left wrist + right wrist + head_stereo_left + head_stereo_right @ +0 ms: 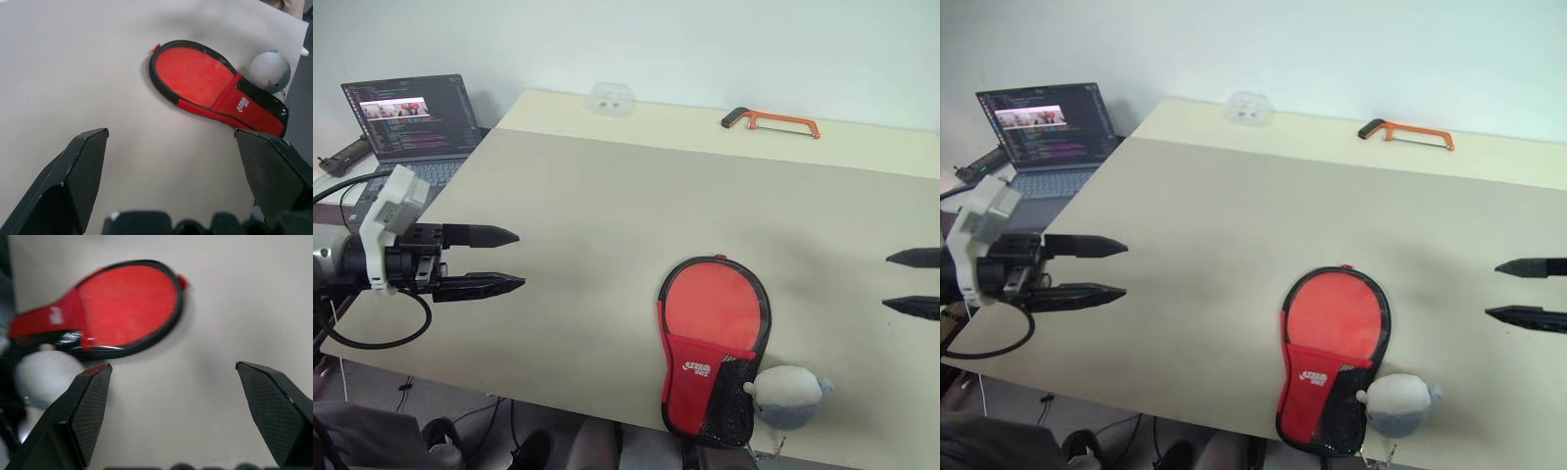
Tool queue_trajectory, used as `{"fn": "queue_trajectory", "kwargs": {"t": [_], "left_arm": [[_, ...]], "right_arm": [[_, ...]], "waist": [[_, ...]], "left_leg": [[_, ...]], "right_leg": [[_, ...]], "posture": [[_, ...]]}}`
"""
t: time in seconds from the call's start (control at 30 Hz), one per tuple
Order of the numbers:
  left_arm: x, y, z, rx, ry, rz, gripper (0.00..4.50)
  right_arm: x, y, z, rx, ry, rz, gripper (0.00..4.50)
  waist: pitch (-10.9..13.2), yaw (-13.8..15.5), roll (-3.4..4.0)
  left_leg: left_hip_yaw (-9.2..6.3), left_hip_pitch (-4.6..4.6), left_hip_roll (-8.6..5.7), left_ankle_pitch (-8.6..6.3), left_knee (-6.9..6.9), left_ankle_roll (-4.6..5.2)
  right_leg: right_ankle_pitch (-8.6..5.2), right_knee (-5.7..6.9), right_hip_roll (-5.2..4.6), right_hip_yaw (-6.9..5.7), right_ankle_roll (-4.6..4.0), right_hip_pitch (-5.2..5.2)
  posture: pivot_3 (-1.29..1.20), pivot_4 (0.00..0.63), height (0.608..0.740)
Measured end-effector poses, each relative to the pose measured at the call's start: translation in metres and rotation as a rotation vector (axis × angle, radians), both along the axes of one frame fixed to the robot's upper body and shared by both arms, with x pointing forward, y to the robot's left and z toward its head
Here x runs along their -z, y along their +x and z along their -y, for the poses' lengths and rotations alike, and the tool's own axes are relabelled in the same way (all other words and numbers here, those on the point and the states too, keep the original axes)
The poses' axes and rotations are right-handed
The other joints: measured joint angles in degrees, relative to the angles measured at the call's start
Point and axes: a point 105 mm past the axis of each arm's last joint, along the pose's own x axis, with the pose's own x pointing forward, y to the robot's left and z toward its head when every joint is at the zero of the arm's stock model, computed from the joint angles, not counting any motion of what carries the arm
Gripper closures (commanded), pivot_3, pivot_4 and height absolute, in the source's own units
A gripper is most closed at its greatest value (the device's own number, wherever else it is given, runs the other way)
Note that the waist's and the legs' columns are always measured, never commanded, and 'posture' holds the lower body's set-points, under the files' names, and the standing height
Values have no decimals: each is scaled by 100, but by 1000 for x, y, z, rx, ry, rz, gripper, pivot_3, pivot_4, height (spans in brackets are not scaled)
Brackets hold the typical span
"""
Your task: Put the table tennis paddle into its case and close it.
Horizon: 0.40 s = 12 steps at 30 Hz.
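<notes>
Your case (714,348) lies flat on the beige worktop (607,225) near its front edge, windowed side up, round end pointing away from you and the narrow red-pocket end with the white logo and black mesh reaching the edge. The paddle's (717,308) red face shows through the clear window, so it sits inside; you cannot tell from here whether the zip is fully closed. A small grey plush toy (788,397) rests touching the case's narrow end on its right side. Your left gripper (514,260) hangs over the worktop's left part, well apart from the case, fingers spread and empty. Your right gripper (901,282) is at the right, fingers likewise apart, holding nothing. An orange hacksaw (773,121) and a clear plastic box (612,98) lie at the far edge, and a laptop (411,122) stands beyond the left corner.
</notes>
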Motion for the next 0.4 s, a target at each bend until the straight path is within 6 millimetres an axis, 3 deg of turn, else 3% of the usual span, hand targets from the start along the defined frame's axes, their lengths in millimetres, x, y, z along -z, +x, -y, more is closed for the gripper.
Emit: {"fn": "queue_trajectory", "kwargs": {"t": [0.4], "left_arm": [[17,-1,-9,-40,11,-57,0]], "right_arm": [[9,-9,-13,-23,77,-27,28]], "waist": [[4,-119,-6]], "left_leg": [[8,-8,2,18,-3,-13]], "right_leg": [[8,15,6,3,4,-19]], "posture": [[0,150,740]]}}
